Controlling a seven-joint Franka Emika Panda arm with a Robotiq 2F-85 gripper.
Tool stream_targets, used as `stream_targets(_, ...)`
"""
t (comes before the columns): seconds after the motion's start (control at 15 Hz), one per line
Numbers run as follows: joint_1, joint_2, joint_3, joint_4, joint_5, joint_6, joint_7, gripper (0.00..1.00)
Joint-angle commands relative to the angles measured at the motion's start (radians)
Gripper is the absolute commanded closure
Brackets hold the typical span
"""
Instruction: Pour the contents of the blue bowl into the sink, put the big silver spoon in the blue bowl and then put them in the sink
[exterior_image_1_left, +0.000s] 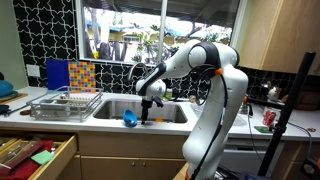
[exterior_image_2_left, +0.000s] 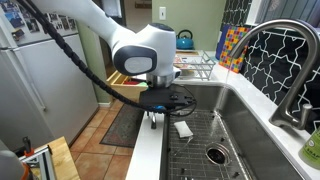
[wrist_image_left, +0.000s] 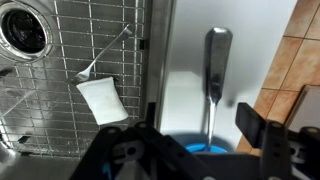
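In the wrist view the big silver spoon (wrist_image_left: 217, 62) lies on the counter strip beside the sink (wrist_image_left: 157, 50), its handle end far from me. Its thin neck runs down to the blue bowl (wrist_image_left: 205, 149), which shows as a blue sliver under the gripper body. My gripper (wrist_image_left: 200, 118) hangs right over the neck, jaws apart, one finger on each side and not touching it. In an exterior view the blue bowl (exterior_image_1_left: 130, 118) sits at the sink's (exterior_image_1_left: 115, 108) front edge, next to the gripper (exterior_image_1_left: 150, 110). From the opposite side the gripper (exterior_image_2_left: 155, 115) hides the bowl.
A wire grid covers the sink floor (exterior_image_2_left: 215, 135), with a white object (wrist_image_left: 102, 98) lying on it near the drain (wrist_image_left: 22, 28). A wire dish rack (exterior_image_1_left: 65, 103) stands beside the sink. A drawer (exterior_image_1_left: 35, 152) is pulled open below. The faucet (exterior_image_2_left: 285, 60) arches over the basin.
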Motion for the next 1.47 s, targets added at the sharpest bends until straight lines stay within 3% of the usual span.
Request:
stream_targets(0.0, 0.014, -0.040, -0.008, -0.046, 0.053, 0.043, -0.049, 0.51)
stream_targets(0.4, 0.023, -0.049, -0.008, -0.055, 0.064, 0.038, -0.069, 0.95)
stream_targets(0.47, 0.023, -0.048, -0.008, -0.057, 0.059, 0.038, -0.067, 0.99)
stream_targets(0.93, 0.022, -0.061, -0.010, -0.051, 0.055, 0.024, -0.053, 0.98)
stream_targets(1.4, 0.023, -0.140, -0.009, -0.022, 0.014, -0.072, -0.029, 0.98)
